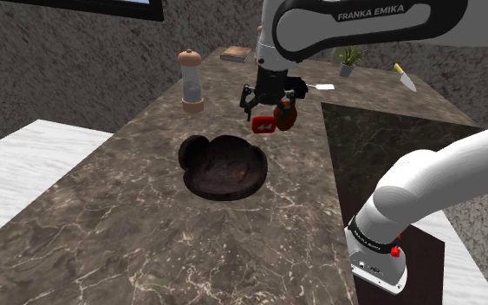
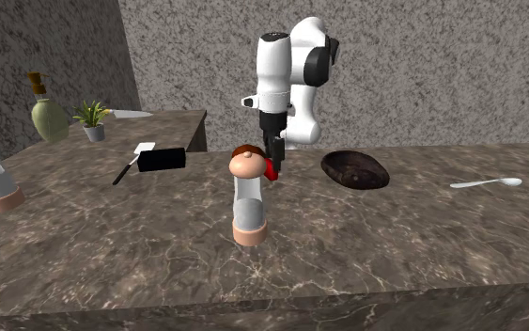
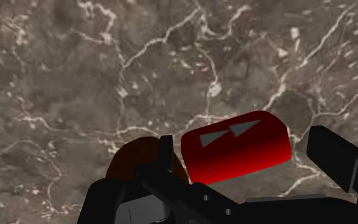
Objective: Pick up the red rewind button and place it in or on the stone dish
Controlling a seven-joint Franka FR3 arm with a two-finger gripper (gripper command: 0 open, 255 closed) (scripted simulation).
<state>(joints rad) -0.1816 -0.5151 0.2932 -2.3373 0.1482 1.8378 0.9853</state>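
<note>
The red rewind button (image 3: 234, 149), with two white arrows on its face, lies between the fingers of my black gripper (image 3: 241, 143). One finger is against its edge, and a strip of countertop shows between it and the other finger (image 3: 336, 159). In the shoulder view the gripper (image 1: 265, 111) is low over the marble counter with the button (image 1: 264, 124) at its tips. The dark stone dish (image 1: 224, 166) sits on the counter a short way nearer the camera. From the second exterior view the button (image 2: 270, 169) is left of the dish (image 2: 354, 169).
A brown rounded object (image 1: 287, 115) sits right beside the button. A pepper mill (image 1: 191, 80) stands to the shoulder view's left of the gripper. A spoon (image 2: 486, 182), black box (image 2: 162, 160), potted plant (image 1: 348, 61) and knife (image 1: 405, 78) lie farther off.
</note>
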